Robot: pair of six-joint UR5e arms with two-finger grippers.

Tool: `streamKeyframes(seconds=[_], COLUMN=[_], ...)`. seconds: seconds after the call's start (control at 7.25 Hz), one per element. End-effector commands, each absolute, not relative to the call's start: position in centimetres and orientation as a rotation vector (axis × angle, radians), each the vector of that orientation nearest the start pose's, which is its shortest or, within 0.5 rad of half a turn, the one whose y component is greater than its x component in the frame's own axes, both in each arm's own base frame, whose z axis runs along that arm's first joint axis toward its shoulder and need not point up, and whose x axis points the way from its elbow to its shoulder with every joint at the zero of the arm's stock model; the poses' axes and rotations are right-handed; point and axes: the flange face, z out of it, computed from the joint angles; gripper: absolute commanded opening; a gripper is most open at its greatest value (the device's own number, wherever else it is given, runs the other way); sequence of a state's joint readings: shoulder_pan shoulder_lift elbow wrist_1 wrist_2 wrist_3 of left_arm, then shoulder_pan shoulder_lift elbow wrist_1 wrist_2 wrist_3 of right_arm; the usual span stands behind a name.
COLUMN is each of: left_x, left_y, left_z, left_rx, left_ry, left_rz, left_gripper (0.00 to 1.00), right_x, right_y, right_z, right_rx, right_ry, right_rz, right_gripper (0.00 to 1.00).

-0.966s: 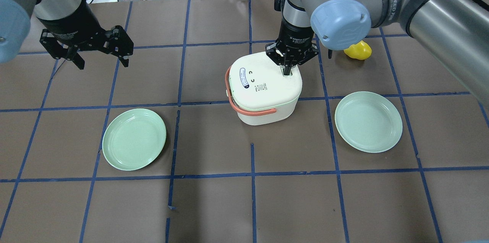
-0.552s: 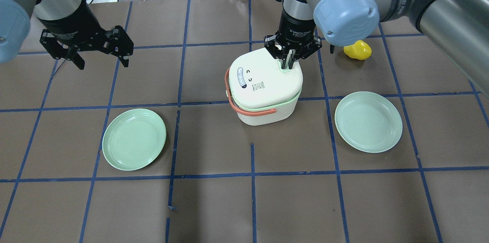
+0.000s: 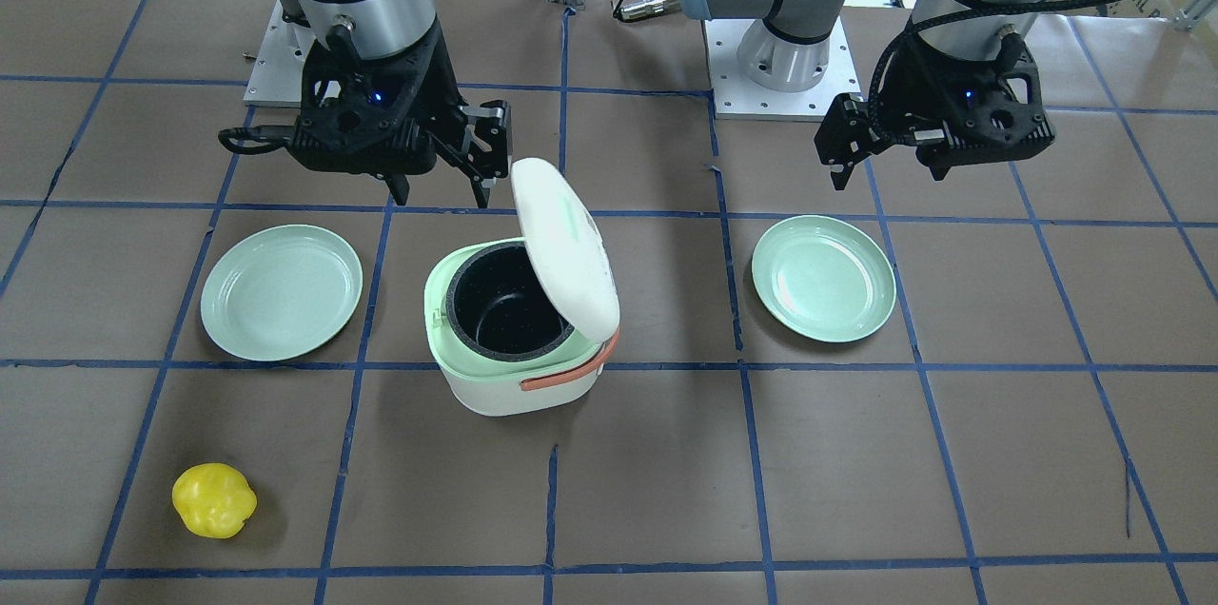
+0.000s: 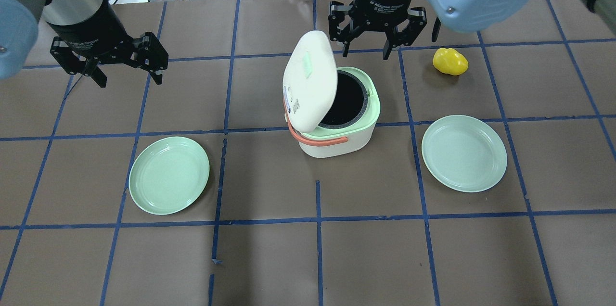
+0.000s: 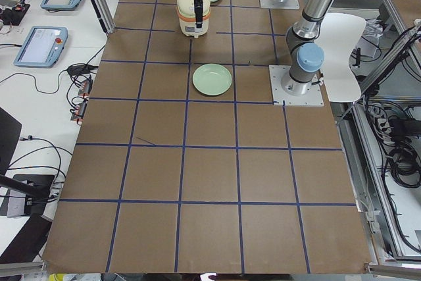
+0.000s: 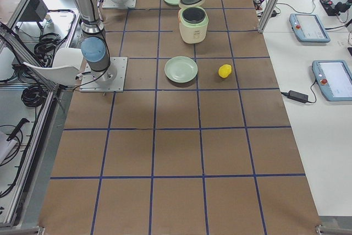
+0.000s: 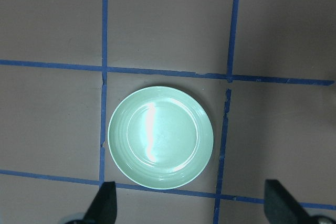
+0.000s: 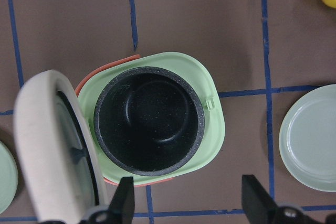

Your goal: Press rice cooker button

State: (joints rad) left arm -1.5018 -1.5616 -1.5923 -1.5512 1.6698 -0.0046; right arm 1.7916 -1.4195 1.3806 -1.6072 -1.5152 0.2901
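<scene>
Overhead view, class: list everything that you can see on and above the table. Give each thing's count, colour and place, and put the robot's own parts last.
table: one, brown with blue tape grid, under everything.
rice cooker: one, cream with green rim and orange handle, mid-table.
lid: one, cream, raised open on the cooker's side toward the robot's left.
inner pot: one, black, inside the cooker, nothing in it.
plates: two, pale green, bare, one on each side of the cooker.
yellow object: one, far side, robot's right.
left gripper: black, open, above the table's left.
right gripper: black, open, just beyond the cooker.
</scene>
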Motion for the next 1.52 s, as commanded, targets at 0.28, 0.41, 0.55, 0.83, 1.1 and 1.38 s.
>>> streamKeyframes(seconds=[0.28,0.41,0.55,0.83,1.1,1.38], left_x=[-8.9,-8.9,-9.0,-8.9,-8.9,-8.9], left_y=[-49.6,-49.6,-49.6,-49.6,-49.6,-49.6], left_z=[48.4,48.4,48.4,48.4,48.4,48.4], left_rx=[-0.113,-0.113,-0.113,-0.113,-0.113,-0.113], left_ry=[3.04,3.04,3.041,3.04,3.04,3.04], left_rz=[-0.007,-0.007,-0.007,-0.007,-0.007,-0.007], left_gripper=[1.0,1.0,1.0,1.0,1.0,1.0], right_x=[15.8,14.4,12.7,11.6,11.6,11.9], right_y=[-52.9,-52.5,-52.4,-52.2,-51.9,-51.7], right_z=[51.1,50.5,49.5,49.0,49.2,48.7], right_rx=[0.012,-0.012,0.021,0.039,0.019,0.01], right_ry=[3.115,3.12,3.13,3.134,3.13,3.127], right_rz=[-0.01,0.007,0.038,0.038,0.031,0.047], right_gripper=[0.85,0.85,0.86,0.86,0.87,0.87])
